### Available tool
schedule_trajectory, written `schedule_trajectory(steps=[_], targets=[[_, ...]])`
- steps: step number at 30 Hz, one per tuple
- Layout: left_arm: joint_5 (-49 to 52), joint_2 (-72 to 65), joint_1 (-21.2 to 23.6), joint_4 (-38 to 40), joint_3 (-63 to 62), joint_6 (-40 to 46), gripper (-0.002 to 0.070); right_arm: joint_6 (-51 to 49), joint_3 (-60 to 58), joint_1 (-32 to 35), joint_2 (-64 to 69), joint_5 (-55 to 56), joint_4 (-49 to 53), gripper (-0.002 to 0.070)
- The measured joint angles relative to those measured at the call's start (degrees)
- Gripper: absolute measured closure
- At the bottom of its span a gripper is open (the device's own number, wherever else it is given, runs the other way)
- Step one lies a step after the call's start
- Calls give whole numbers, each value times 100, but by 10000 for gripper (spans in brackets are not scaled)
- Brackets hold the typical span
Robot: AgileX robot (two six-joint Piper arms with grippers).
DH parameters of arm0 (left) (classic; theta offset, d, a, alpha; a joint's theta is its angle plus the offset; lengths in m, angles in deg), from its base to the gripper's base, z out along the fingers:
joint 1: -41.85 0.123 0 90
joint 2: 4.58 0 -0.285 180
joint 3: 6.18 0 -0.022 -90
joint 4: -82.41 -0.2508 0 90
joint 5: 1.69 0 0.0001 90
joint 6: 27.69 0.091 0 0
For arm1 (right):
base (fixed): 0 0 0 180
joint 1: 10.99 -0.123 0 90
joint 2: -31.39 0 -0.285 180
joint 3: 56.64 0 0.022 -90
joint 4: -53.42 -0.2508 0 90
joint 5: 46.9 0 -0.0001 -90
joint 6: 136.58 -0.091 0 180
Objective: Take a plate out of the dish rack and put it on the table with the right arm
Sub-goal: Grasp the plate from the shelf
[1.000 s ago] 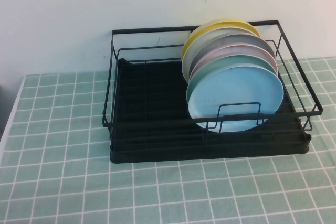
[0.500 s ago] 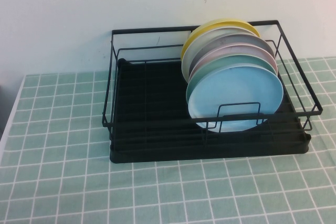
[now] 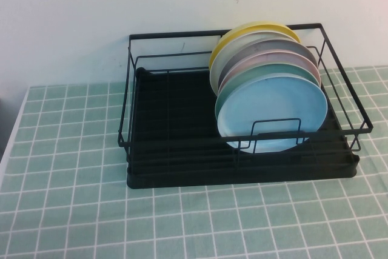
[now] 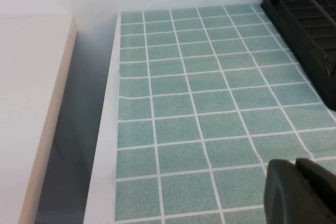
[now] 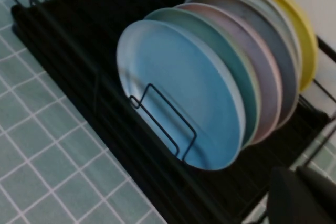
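Nothing in the rack is changing across the last second, so the task is only just starting. The left gripper (image 4: 300, 191) is hovering over bare table (image 4: 199, 103), its jaws shut. The right gripper (image 5: 304, 195), pressed together, is hanging near the rack (image 3: 182, 150), where the plate (image 3: 273, 113) is standing frontmost, untouched.

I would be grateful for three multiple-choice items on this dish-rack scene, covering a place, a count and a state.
1. Where in the dish rack do the plates stand?
A. robot's right end
B. robot's left end
C. middle

2. How many plates are in the rack?
A. three
B. six
C. nine

3. The sky-blue plate is:
A. flat on the table
B. gripped by the right hand
C. standing in the rack, untouched

Answers: 1 A, the stack fills the right end. 2 B, six rims show. 3 C, the shut right hand is near the rack and the left hand is over the tiles.
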Motion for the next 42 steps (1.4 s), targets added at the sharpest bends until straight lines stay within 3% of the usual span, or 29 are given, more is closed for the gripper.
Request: schedule_trajectory(steps=[7, 14, 18, 27, 30, 35, 42], targets=[[0, 0, 0, 0, 0, 0, 678, 948, 147, -591, 1311, 139, -273, 630], [0, 0, 0, 0, 0, -12, 678, 1189, 147, -1298, 2026, 1174, -230, 316], [0, 0, 0, 0, 0, -12, 678, 1303, 152, -1438, 2339, 1958, -230, 277], [0, 0, 0, 0, 0, -12, 678, 1358, 152, -1444, 2946, 2848, -230, 300], [0, 0, 0, 0, 0, -12, 678, 1362, 152, -1444, 3042, 3013, -230, 380], [0, 0, 0, 0, 0, -12, 678, 1362, 152, -1444, 3060, 3158, -282, 601], [0, 0, 0, 0, 0, -12, 678, 1385, 249, -1444, 3060, 3162, -307, 635]])
